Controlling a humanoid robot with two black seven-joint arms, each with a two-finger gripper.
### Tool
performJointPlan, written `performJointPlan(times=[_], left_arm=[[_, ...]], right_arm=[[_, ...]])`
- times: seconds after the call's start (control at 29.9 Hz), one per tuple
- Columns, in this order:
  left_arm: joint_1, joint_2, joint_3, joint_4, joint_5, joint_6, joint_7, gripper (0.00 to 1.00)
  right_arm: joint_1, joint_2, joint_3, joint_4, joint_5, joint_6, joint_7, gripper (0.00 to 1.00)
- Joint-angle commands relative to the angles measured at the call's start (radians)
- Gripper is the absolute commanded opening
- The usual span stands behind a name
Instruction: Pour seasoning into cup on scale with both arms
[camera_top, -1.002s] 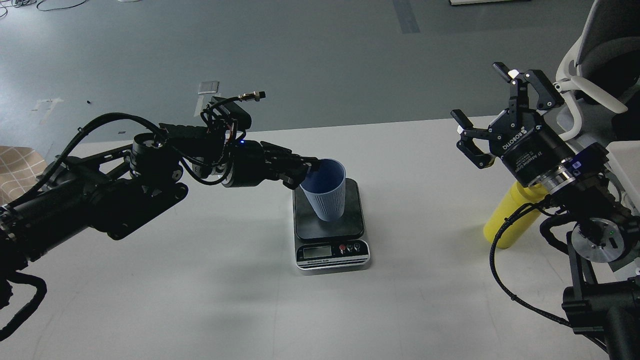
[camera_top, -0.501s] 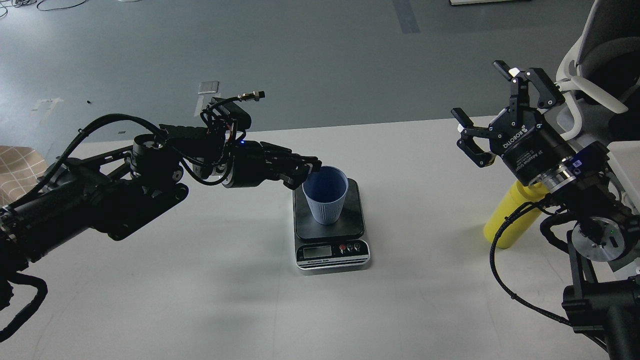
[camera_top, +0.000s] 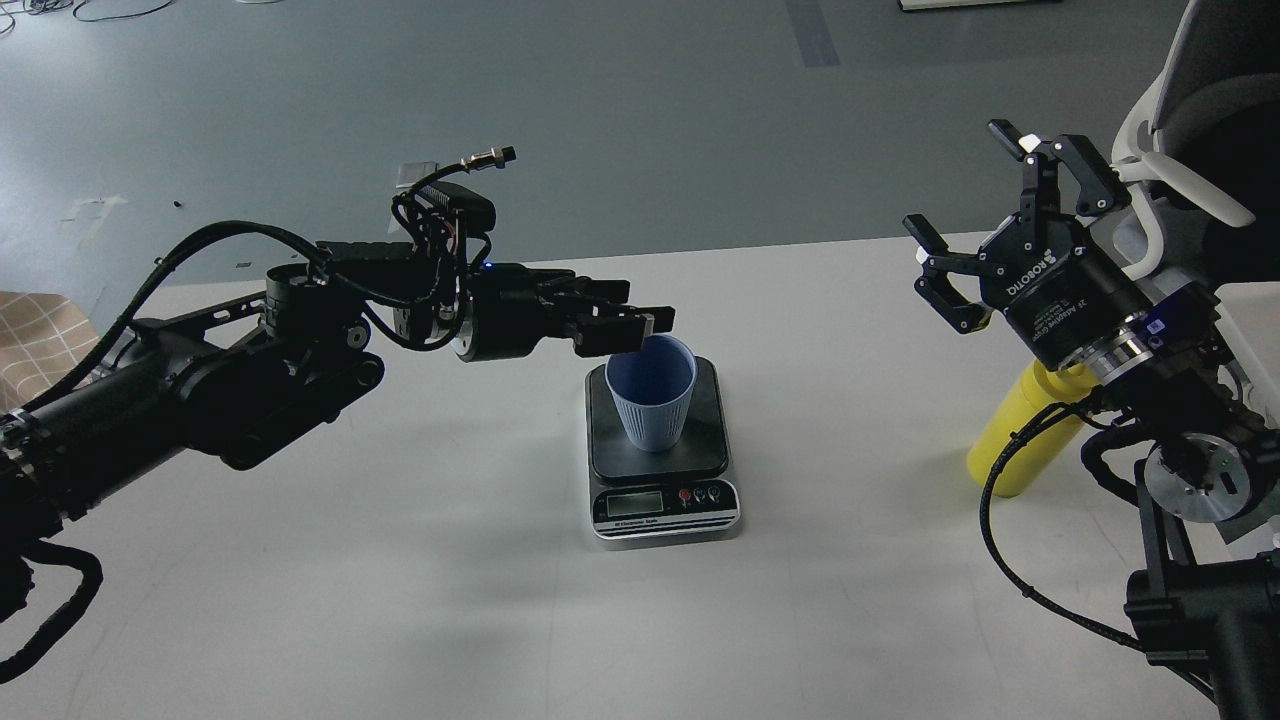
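- Left gripper (camera_top: 648, 327) reaches in level from the left, its tip over the far edge of the cup's rim; the two fingers cannot be told apart in this view, so whether it is spread or closed cannot be told, nor whether it touches the rim.
- Cup (camera_top: 650, 395) stands upright on the scale, long axis vertical, mouth up and wider than its base, on the middle of the dark weighing plate.
- Scale (camera_top: 662, 480) lies flat on the white table (camera_top: 400, 600), its silver front with display and buttons turned toward the camera.
- Left arm (camera_top: 230, 380) stretches nearly horizontal from the lower left edge, forearm rising slightly toward the wrist, with cables looping above the wrist.
- Right gripper (camera_top: 985, 210) is held high at the right, well apart from the scale, its fingers (camera_top: 1060, 165) spread wide with nothing between them, pointing up and to the left.
- Seasoning (camera_top: 1025, 430) bottle stands on the table under the right wrist, its yellow body leaning slightly; its top is hidden behind the gripper's body.
- Right arm (camera_top: 1190, 470) comes up from the lower right corner, bent upward at the wrist.
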Motion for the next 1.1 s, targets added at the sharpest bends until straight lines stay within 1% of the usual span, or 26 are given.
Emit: performJointPlan(times=[0.0, 0.13, 0.4, 0.6, 0.67, 0.74, 0.77, 0.84, 0.87, 0.94, 0.97, 1.07], left_arm=[[0.000, 0.009, -0.022, 0.000, -0.156, -0.003, 0.000, 0.98], [0.002, 0.017, -0.022, 0.000, -0.201, -0.003, 0.000, 0.98], [0.010, 0.037, -0.045, -0.002, -0.205, -0.012, 0.000, 0.98], [0.013, 0.037, -0.045, -0.002, -0.219, -0.006, 0.000, 0.98], [0.014, 0.037, -0.044, 0.000, -0.221, -0.006, 0.000, 0.98], [0.014, 0.037, -0.044, -0.002, -0.219, -0.004, 0.000, 0.98], [0.014, 0.037, -0.044, -0.002, -0.219, -0.004, 0.000, 0.98], [0.014, 0.038, -0.045, -0.002, -0.221, -0.003, 0.000, 0.98], [0.014, 0.038, -0.045, -0.002, -0.219, -0.001, 0.000, 0.98], [0.016, 0.040, -0.044, -0.002, -0.219, 0.000, 0.000, 0.98], [0.016, 0.040, -0.044, -0.002, -0.219, 0.000, 0.000, 0.98], [0.016, 0.040, -0.045, -0.002, -0.221, 0.000, 0.000, 0.98]], right_arm=[[0.000, 0.000, 0.000, 0.004, 0.001, 0.000, -0.001, 1.00], [-0.001, 0.000, 0.000, 0.010, 0.002, 0.000, -0.001, 1.00], [-0.011, 0.000, -0.001, 0.050, 0.007, 0.000, -0.016, 1.00], [-0.046, 0.000, -0.001, 0.120, 0.011, 0.000, -0.059, 1.00], [-0.051, 0.000, 0.000, 0.137, 0.045, 0.000, -0.073, 1.00], [-0.054, 0.000, 0.012, 0.185, 0.137, 0.000, -0.100, 1.00], [-0.054, 0.000, 0.012, 0.185, 0.137, 0.000, -0.101, 1.00], [-0.060, 0.000, 0.034, 0.226, 0.247, 0.000, -0.140, 1.00], [-0.060, 0.000, 0.038, 0.232, 0.275, 0.000, -0.148, 1.00], [-0.058, 0.000, 0.073, 0.245, 0.361, 0.000, -0.156, 1.00], [-0.058, 0.000, 0.074, 0.245, 0.361, 0.000, -0.156, 1.00], [-0.069, 0.000, 0.147, 0.246, 0.500, 0.000, -0.157, 1.00]])
